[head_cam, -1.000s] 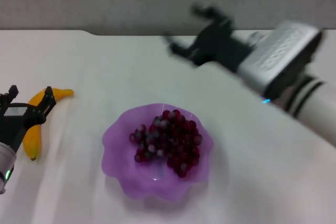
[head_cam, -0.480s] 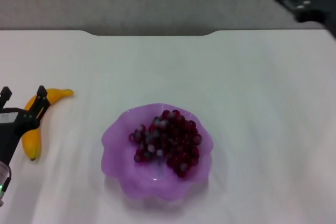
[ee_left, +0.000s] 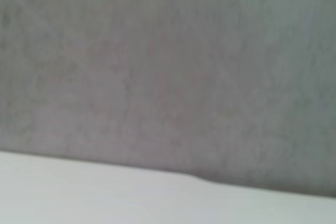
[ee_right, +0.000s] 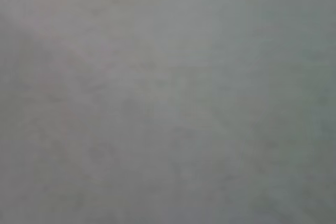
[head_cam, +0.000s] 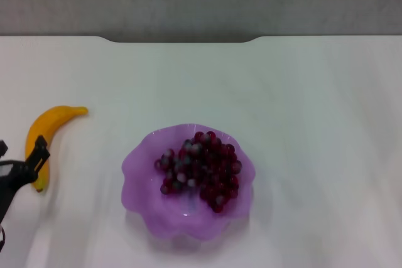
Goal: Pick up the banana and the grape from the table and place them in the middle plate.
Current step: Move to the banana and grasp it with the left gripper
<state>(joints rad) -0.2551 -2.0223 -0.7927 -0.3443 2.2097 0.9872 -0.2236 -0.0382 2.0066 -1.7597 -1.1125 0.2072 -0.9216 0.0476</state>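
Note:
The yellow banana (head_cam: 50, 123) lies on the white table (head_cam: 301, 123) at the left. The bunch of dark red grapes (head_cam: 201, 169) lies inside the purple scalloped plate (head_cam: 134, 162) at the centre front. My left gripper (head_cam: 20, 155) is at the left front edge, beside the near end of the banana, open and empty, with one fingertip (head_cam: 41, 147) overlapping the banana's near part in the head view. My right gripper is out of the head view. The left wrist view shows only the grey wall and a strip of table (ee_left: 105, 198). The right wrist view shows only grey.
The table's far edge has a notch (head_cam: 182, 39) in front of the grey wall. Bare white tabletop lies to the right of the plate and behind it.
My right arm has swung up and to the right, out of the head view. My left gripper has dropped back toward the front left edge, uncovering most of the banana.

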